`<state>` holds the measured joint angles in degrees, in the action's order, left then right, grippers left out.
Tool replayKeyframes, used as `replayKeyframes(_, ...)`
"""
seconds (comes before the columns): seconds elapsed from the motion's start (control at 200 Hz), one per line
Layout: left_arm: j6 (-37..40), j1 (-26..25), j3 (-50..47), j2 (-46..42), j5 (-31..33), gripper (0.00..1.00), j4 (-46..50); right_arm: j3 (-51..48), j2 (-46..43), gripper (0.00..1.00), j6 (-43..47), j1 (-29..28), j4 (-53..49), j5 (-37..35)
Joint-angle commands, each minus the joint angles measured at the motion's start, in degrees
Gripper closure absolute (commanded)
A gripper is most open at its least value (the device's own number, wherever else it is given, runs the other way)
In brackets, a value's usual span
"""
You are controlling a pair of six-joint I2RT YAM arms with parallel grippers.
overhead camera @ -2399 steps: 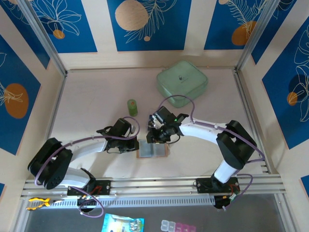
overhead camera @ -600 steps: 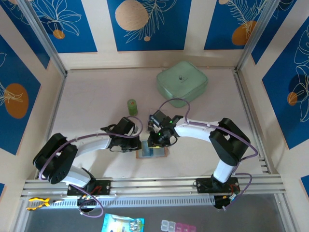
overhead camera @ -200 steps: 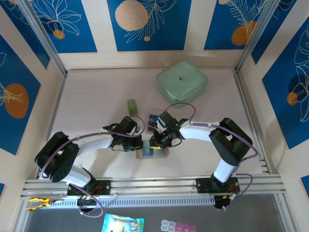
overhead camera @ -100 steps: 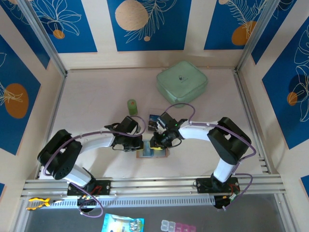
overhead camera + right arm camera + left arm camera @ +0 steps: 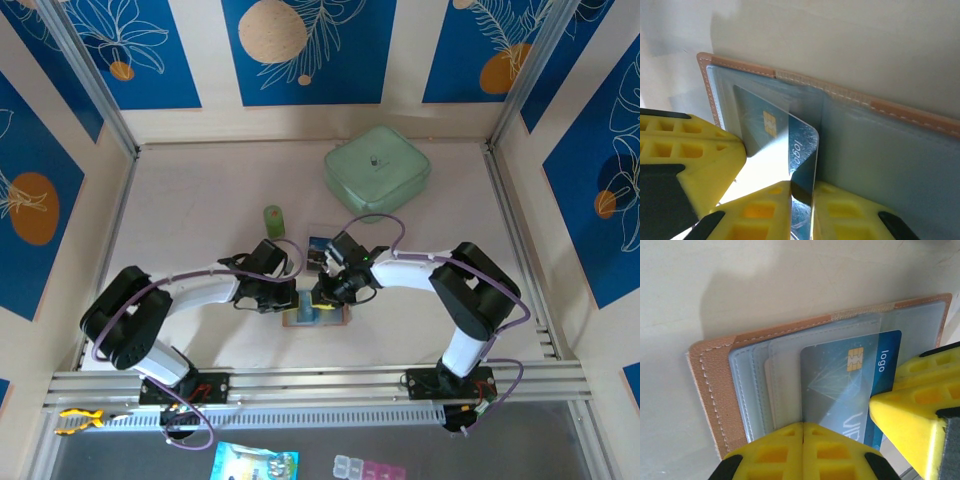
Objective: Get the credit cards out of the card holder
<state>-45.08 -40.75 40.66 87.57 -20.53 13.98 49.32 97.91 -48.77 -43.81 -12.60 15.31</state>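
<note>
Card edge between right pincer's open fingers, still in holder

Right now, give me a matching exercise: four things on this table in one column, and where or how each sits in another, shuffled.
1 chip credit card
2 card holder
3 pale green box
4 small green cylinder

A far side of table
B standing left of a loose card
C edge between right gripper's open fingers
D lying open beneath left gripper

Pairs: 1-C, 2-D, 3-A, 4-B

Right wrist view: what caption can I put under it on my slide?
Right gripper closing on a blue credit card partly inside the tan card holder.
</note>
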Motion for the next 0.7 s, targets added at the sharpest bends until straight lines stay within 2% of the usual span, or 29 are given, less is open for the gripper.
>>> replayKeyframes(0.0, 1.0, -0.3, 0.1, 1.6, 1.6, 1.0, 3.1, -0.9, -1.6, 0.87, -0.5, 0.5, 0.5, 1.0)
replayKeyframes(0.5, 1.3, -0.3, -0.2, 0.5, 2.6, 1.0, 4.8, -4.1, -4.6, 0.89, 0.7, 2.2, -1.5, -0.3)
replayKeyframes(0.695, 1.3, -0.3, -0.3, -0.5, 2.6, 1.0, 4.8, -3.9, -7.9, 0.89, 2.5, 2.9, -5.2, -1.4)
